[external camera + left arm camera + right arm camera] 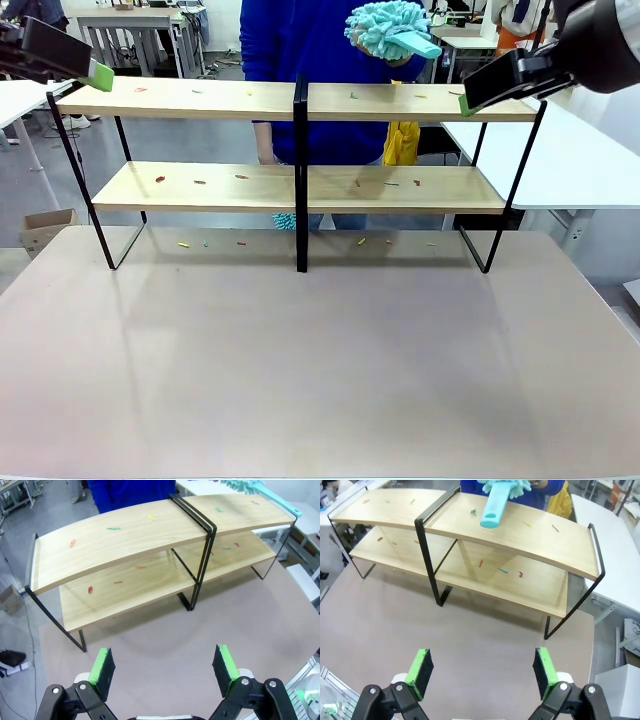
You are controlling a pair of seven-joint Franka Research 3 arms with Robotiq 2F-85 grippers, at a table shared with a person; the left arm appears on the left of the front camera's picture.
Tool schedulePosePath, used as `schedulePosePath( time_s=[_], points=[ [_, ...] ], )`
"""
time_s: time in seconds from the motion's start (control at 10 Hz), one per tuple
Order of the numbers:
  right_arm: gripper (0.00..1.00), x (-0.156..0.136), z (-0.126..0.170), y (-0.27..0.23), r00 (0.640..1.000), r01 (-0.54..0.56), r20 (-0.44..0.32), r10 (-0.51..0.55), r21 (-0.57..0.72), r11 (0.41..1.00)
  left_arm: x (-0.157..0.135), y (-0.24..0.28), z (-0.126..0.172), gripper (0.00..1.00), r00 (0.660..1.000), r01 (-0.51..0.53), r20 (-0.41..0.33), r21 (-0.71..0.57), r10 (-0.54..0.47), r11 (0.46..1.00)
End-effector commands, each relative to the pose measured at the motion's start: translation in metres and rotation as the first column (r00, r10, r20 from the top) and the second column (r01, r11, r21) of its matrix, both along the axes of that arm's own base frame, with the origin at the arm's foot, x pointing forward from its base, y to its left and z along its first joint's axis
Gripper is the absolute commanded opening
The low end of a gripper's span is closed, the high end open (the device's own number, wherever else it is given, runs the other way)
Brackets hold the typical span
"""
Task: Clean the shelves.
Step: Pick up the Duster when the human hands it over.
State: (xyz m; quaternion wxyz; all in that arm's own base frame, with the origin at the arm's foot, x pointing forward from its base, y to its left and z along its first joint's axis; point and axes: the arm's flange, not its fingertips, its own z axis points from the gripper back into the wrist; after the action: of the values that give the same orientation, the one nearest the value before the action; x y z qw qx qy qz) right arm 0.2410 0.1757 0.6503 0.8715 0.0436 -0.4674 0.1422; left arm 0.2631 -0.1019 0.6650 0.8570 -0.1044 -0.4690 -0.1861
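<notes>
The shelves [200, 98] stood on the far half of the tabletop [320, 360], their long axis running left to right across it. The open front faced the robot, and the black centre post [300, 170] divided each board into two halves. Small coloured scraps [160, 179] lay scattered on both boards and on the tabletop beneath the lower one. The left tool [165, 662] hung raised beyond the left end of the top board, jaws spread wide and empty. The right tool [482, 665] hung likewise in front of the right part of the top board, also released and holding nothing. From either tool the shelves lay ahead and below, with no contact observed. A person [300, 40] at the far side held a teal microfibre duster [385, 30] above the right half of the top board, clear of the wood. The duster's long axis ran crosswise to the boards, with the fluffy head at the person's side and the flat handle end directed toward the robot, angled at the right tool. The right arm was clearly the nearer to that handle; the left stood well apart, across the centre post. In my judgement, any handover would fall to the right tool, which was already opened wide enough to close across the handle's flat sides.
</notes>
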Motion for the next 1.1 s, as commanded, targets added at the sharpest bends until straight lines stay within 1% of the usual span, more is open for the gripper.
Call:
schedulePosePath(
  time_s=[0.0, 0.4, 0.5, 0.6, 0.7, 0.8, 0.9, 1.0],
  points=[
    [1.00, -0.001, 0.000, 0.002, 1.000, -0.008, -0.002, 0.008, 0.000, 1.000, 0.000, 0.002, 0.001, 1.00, 1.000, -0.002, 0.000, -0.001, 0.002, 1.000],
    [1.00, -0.001, 0.000, 0.001, 1.000, -0.002, 0.000, 0.002, -0.003, 1.000, 0.000, 0.002, 0.001, 1.00, 1.000, -0.002, 0.000, -0.001, 0.002, 1.000],
    [1.00, 0.029, 0.019, -0.027, 0.984, -0.016, -0.167, 0.054, 0.217, 0.976, 0.000, 0.002, 0.001, 1.00, 1.000, -0.002, 0.000, -0.001, 0.002, 1.000],
    [1.00, 0.054, 0.037, -0.056, 0.935, 0.000, -0.328, 0.134, 0.380, 0.925, 0.000, 0.002, 0.001, 1.00, 1.000, -0.002, 0.000, -0.001, 0.002, 1.000],
    [1.00, 0.097, 0.059, -0.096, 0.844, 0.049, -0.444, 0.300, 0.622, 0.782, 0.000, 0.002, 0.001, 1.00, 1.000, -0.002, 0.000, -0.001, 0.002, 1.000],
    [1.00, 0.130, 0.059, -0.110, 0.826, 0.210, -0.500, 0.260, 0.701, 0.682, 0.000, 0.002, 0.001, 1.00, 1.000, -0.002, 0.000, -0.001, 0.002, 1.000],
    [1.00, 0.059, 0.023, -0.064, 0.974, -0.012, -0.210, 0.084, 0.322, 0.947, 0.000, 0.002, 0.001, 1.00, 1.000, -0.002, 0.000, -0.001, 0.002, 1.000],
    [1.00, 0.098, 0.035, -0.104, 0.954, 0.010, -0.273, 0.127, 0.452, 0.892, 0.000, 0.002, 0.001, 1.00, 1.000, -0.002, 0.000, -0.001, 0.002, 1.000]
  ],
)
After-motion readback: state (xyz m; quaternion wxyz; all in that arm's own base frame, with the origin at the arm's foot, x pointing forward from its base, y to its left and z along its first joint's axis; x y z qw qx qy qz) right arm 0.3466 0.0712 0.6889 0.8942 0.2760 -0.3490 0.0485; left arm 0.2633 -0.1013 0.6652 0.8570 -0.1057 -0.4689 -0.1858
